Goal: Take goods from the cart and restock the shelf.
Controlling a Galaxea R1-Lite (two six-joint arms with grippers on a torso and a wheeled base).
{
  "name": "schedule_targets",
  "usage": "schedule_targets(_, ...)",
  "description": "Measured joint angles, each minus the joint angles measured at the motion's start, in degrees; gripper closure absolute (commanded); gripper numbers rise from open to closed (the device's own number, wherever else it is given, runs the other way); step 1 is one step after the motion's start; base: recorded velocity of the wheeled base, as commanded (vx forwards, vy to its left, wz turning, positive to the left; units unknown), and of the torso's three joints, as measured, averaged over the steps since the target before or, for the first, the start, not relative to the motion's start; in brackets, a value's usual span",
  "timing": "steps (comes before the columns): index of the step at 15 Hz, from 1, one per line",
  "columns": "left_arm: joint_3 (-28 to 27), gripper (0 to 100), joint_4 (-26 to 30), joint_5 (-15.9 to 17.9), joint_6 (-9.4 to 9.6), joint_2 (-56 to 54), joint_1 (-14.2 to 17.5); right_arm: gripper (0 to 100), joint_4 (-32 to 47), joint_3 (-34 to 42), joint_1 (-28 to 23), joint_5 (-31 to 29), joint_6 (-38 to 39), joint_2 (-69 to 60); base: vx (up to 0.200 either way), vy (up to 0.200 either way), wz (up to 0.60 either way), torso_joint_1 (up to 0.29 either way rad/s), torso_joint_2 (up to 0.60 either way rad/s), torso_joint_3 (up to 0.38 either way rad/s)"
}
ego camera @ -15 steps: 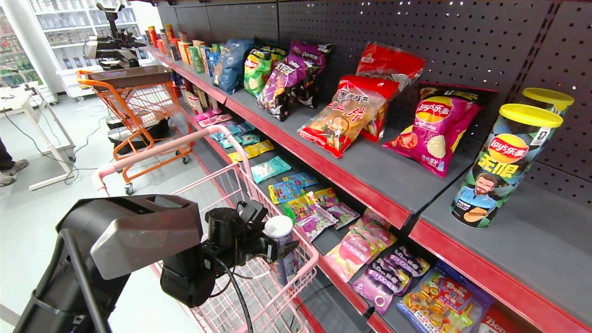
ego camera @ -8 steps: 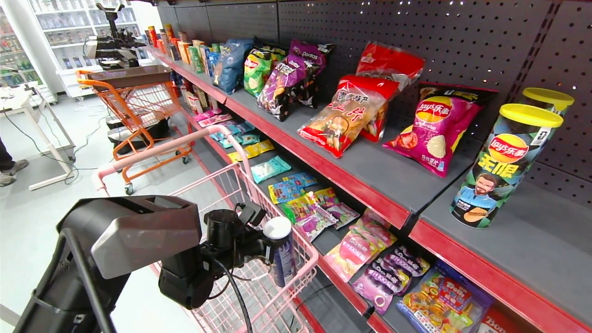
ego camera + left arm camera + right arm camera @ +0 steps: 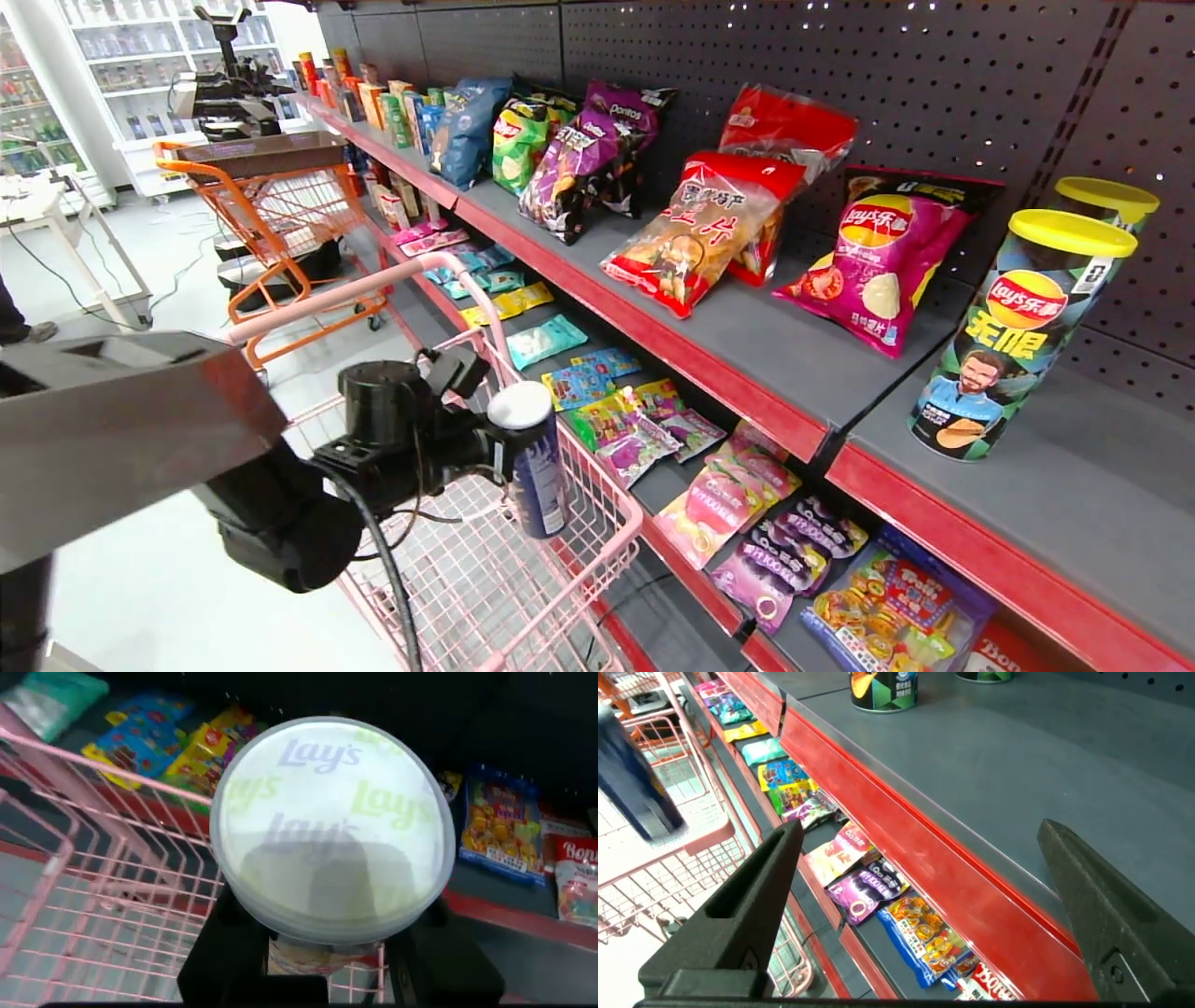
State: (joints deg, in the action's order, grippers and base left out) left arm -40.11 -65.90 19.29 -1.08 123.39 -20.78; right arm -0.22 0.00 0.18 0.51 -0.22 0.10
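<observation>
Head view: how far along is the restock?
– Early, I'd judge. The left gripper point(image 3: 495, 446) is clamped on a can point(image 3: 534, 471), held over the cart point(image 3: 607, 474), just beside its shelf-side rim. Setting it on the shelf point(image 3: 775, 364) is yet to do.
– Which way does the can point?
– White lid up, long axis near vertical, tilted slightly.
– And the right gripper point(image 3: 934, 905)?
– Fingers wide apart, empty, over the shelf's front edge.
</observation>
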Motion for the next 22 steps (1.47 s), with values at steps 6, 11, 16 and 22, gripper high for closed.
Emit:
schedule_targets(6,-3.1,100,33.4,-0.5,0.00,-31.4,7.5,0,0.0,0.0,0.0,0.0,0.1,0.0,0.000,0.000,0.00,0.000,0.00,0.000)
schedule_targets(11,-1.2,100,47.3,-0.5,0.13,-52.4,11.4,0,0.0,0.0,0.0,0.0,0.1,0.0,0.000,0.000,0.00,0.000,0.00,0.000)
schedule_targets(16,3.5,100,47.7,-0.6,0.05,-61.0,14.4,0,0.0,0.0,0.0,0.0,0.1,0.0,0.000,0.000,0.00,0.000,0.00,0.000)
schedule_targets(22,4.7,100,47.3,-0.1,-0.11,-63.1,14.6,0,0.0,0.0,0.0,0.0,0.1,0.0,0.000,0.000,0.00,0.000,0.00,0.000)
